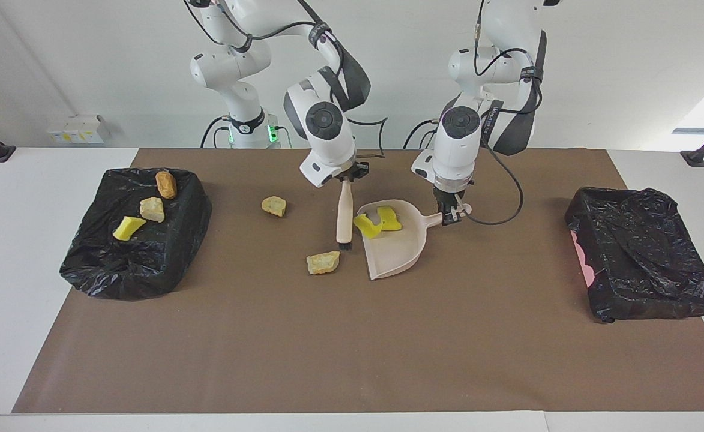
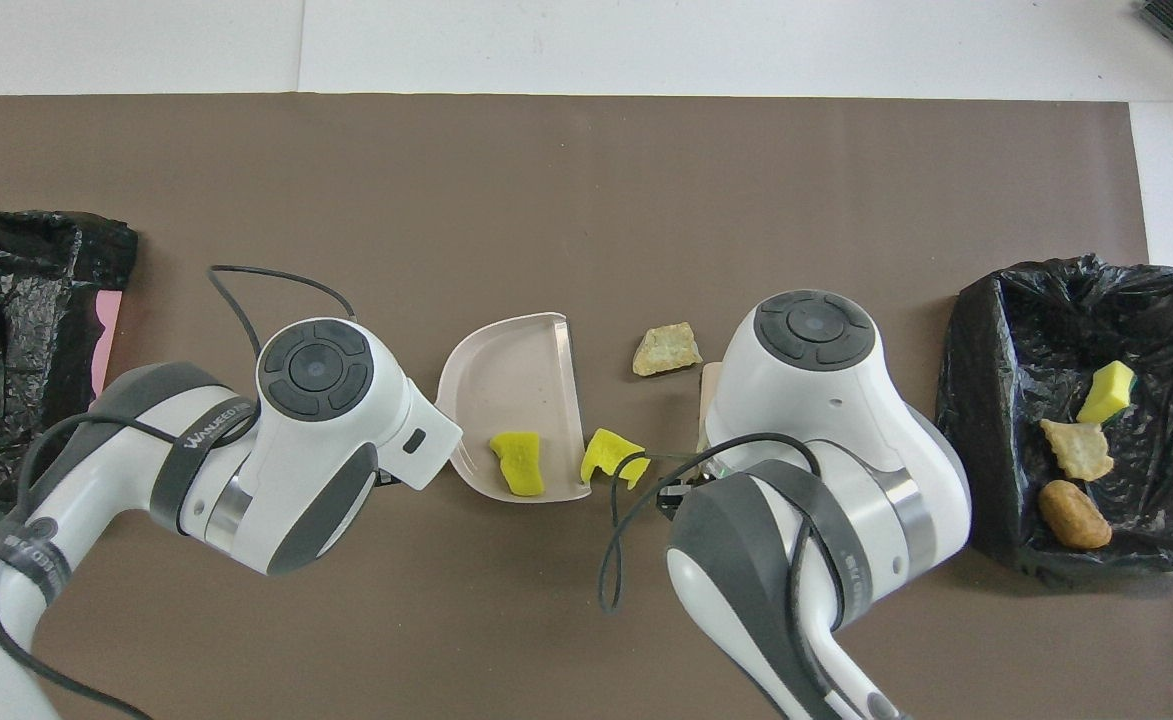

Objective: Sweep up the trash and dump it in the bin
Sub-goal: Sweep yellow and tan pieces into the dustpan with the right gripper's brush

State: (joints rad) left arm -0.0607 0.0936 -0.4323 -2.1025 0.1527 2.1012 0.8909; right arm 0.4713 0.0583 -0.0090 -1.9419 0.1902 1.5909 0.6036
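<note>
My left gripper [image 1: 451, 211] is shut on the handle of the beige dustpan [image 1: 395, 249], which rests on the brown mat. One yellow sponge piece [image 1: 391, 218] lies inside the pan [image 2: 506, 380]. A second yellow sponge piece [image 2: 610, 455] sits at the pan's open edge. My right gripper [image 1: 346, 177] is shut on the brush [image 1: 344, 213], which hangs bristles-down beside the pan's mouth. A tan lump [image 1: 323, 262] lies on the mat near the bristles. An orange-brown piece [image 1: 274, 206] lies toward the right arm's end. The arms hide both grippers in the overhead view.
A black-lined bin [image 1: 147, 252] at the right arm's end of the table holds three pieces of trash [image 2: 1078, 450]. Another black-lined bin [image 1: 646, 264] stands at the left arm's end. The brown mat [image 1: 352, 348] covers the table's middle.
</note>
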